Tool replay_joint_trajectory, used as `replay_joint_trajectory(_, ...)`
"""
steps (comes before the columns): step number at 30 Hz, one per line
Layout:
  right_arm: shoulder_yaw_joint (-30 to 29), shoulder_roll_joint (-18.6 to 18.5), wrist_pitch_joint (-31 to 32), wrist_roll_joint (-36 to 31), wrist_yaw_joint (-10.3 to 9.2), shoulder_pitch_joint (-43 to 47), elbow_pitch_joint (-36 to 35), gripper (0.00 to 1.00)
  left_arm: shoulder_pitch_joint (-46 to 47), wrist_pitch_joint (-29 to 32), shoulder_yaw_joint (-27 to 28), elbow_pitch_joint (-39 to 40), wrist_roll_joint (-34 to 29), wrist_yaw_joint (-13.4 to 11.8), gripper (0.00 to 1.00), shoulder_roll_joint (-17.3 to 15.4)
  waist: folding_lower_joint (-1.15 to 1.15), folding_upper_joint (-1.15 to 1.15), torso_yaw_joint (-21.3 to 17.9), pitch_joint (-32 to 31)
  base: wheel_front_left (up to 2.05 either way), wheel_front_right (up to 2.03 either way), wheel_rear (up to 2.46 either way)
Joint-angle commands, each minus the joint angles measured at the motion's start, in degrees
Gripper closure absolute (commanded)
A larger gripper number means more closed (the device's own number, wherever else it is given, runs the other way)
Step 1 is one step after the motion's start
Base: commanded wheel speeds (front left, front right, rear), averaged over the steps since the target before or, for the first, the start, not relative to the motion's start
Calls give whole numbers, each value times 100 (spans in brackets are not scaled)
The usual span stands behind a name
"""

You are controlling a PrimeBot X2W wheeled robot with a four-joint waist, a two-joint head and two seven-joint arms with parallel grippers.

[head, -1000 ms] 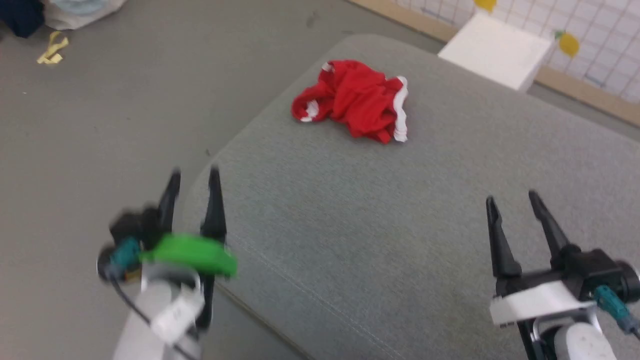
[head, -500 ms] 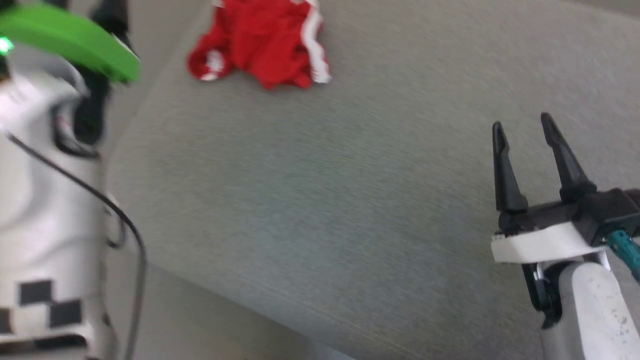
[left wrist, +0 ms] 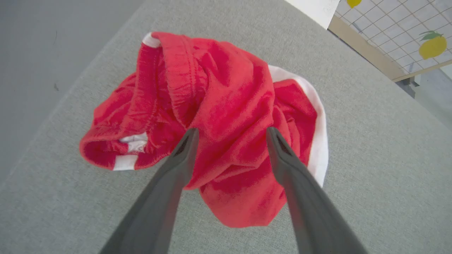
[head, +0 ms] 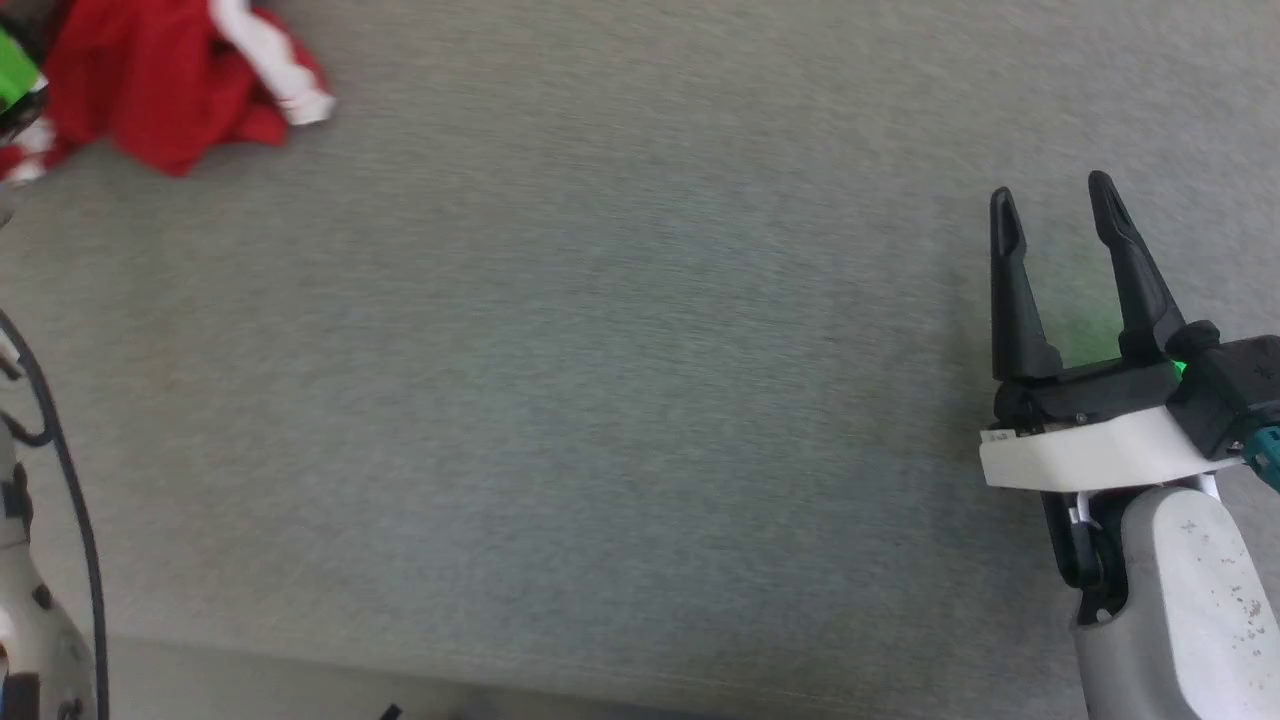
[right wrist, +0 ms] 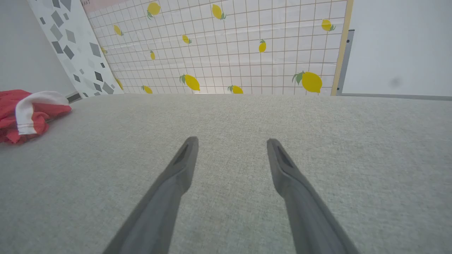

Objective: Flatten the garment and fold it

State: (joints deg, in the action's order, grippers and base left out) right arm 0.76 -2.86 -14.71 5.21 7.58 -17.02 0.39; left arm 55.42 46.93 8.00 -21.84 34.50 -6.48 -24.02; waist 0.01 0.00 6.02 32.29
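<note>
Grey woven fabric makes up the broad padded surface (head: pixel 600 350) beneath us. Closest in, at the lower right of the head view, our right gripper (head: pixel 1052 190) hangs released over bare fabric, its two dark fingers (head: pixel 1010 290) spread apart. Farther off, near the surface's left edge, lies the garment (left wrist: pixel 226 91), a crumpled bright red heap with white stripes and trim, well apart from the right gripper. Our left gripper (left wrist: pixel 232 130) hovers over that heap, its jaws parted to either side of a raised red fold; we cannot tell whether the tips touch the cloth. Beyond the garment the grey floor (left wrist: pixel 35 53) drops away on one side, and behind the surface stands a white gridded wall (right wrist: pixel 247 53) printed with yellow lemons.
</note>
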Motion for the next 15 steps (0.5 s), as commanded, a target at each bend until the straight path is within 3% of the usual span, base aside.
replay_joint_trajectory(1, 7, -1, -28, 51, -9, -95, -31, 0, -165, 189, 58, 46, 70, -169, 0, -57, -1, 0, -739, 658, 0, 0, 0)
replay_joint_trajectory(6, 17, -1, -29, 109, -9, -58, -22, 0, -795, 1176, 63, 321, -14, -778, 0, -236, -1, 0, -823, 585, 0, 0, 0)
replay_joint_trajectory(9, 15, -1, -29, 134, -9, -36, 12, 0, -1140, 1613, 69, 647, 33, -982, 0, -246, -1, 0, -825, 482, 0, 0, 0)
replay_joint_trajectory(10, 13, -1, -29, 140, -9, -28, 15, 0, -1215, 1669, 61, 759, 33, -984, 56, -265, -1, 0, -821, 449, 0, 0, 0)
replay_joint_trajectory(11, 12, -1, -29, 144, -9, -18, 23, 0, -1278, 1654, 57, 885, 21, -956, 100, -292, -1, 0, -816, 408, 0, 0, 0)
replay_joint_trajectory(15, -9, -1, -29, 137, -9, 31, 54, 0, -1379, 746, 118, 1316, -235, -667, 100, -443, -1, 0, -782, 124, 0, 0, 0)
